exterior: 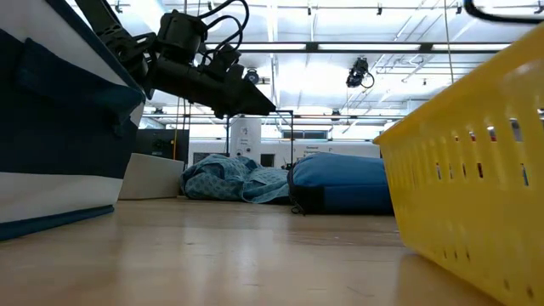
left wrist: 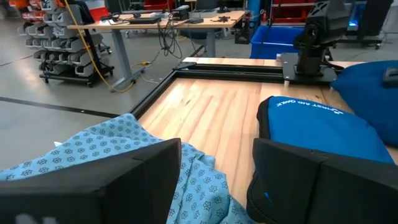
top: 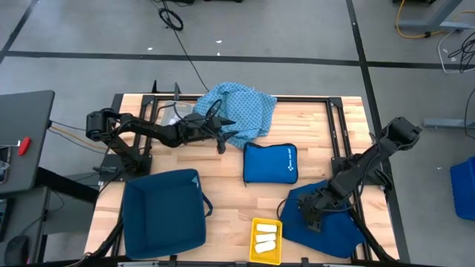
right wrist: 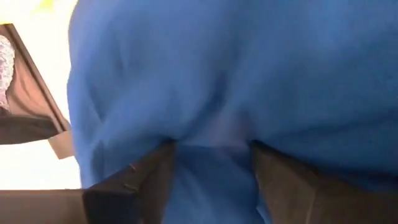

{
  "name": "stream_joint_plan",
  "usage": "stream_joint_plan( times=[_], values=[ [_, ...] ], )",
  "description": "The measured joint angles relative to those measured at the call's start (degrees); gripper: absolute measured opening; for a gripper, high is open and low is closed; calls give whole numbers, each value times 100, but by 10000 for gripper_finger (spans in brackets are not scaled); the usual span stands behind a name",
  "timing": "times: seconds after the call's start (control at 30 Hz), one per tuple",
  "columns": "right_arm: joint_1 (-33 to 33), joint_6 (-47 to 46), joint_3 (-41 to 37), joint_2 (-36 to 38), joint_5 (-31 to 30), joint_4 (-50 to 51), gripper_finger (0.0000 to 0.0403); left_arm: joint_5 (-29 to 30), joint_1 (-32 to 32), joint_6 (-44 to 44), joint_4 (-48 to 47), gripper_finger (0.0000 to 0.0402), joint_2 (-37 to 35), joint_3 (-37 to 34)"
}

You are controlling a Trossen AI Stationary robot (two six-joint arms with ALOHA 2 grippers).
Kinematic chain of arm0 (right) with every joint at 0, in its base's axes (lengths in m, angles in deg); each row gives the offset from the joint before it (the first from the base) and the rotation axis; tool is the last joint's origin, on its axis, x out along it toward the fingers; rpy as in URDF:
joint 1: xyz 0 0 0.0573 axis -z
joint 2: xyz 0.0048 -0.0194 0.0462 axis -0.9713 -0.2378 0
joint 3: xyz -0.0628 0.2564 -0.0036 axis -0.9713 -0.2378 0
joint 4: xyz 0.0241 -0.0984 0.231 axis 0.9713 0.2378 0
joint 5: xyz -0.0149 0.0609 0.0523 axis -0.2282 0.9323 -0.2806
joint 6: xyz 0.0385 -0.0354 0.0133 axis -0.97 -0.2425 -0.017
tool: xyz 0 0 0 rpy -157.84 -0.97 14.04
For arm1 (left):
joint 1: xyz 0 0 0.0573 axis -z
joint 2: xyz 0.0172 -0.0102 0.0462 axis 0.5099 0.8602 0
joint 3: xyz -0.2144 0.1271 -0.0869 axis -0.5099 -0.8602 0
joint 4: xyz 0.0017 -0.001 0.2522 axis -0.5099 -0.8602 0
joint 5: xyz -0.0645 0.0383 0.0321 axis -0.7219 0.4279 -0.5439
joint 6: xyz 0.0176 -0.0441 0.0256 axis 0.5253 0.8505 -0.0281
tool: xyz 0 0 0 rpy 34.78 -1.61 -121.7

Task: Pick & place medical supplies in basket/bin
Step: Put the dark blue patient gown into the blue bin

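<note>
Left gripper (top: 220,141) hovers spread at the cloth (top: 239,111), just behind the pouch (top: 270,163).
Right gripper (top: 312,216), beside the pouch, presses into blue fabric (right wrist: 236,74); its fingers stand apart, whether pinching I cannot tell. White rolls (top: 266,239) lie in the yellow bin (top: 256,222).

Lighting: even overhead light is brightening the table (top: 223,193); ceiling strips are glaring white in the low view. Shadows: soft, short. Focus: the yellow basket (exterior: 476,187) is looming blurred; the right wrist view is smearing dark blue fabric (right wrist: 236,81), one corner bleaching out.
</note>
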Motion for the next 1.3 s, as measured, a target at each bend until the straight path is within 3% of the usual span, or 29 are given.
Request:
stream_joint_plan(
  times=[0.17,0.47,0.87,1.0,1.13,1.3],
  values=[
    [-72,-2,-359,-68,-50,-557,254,2,0,-2,0,203,0,0],
    [65,-52,-326,-95,-56,-1206,246,4,0,-35,2,204,0,0],
    [160,-347,-316,-95,513,-1240,342,7,-2,-29,31,204,0,0],
    [226,-505,-304,-97,423,-943,344,8,-2,-37,34,204,0,0],
    [331,-815,-290,-26,796,-1279,338,26,-2,-39,55,204,0,12],
    [368,-731,239,189,955,-854,328,26,-1,-39,63,204,0,57]
  ],
)
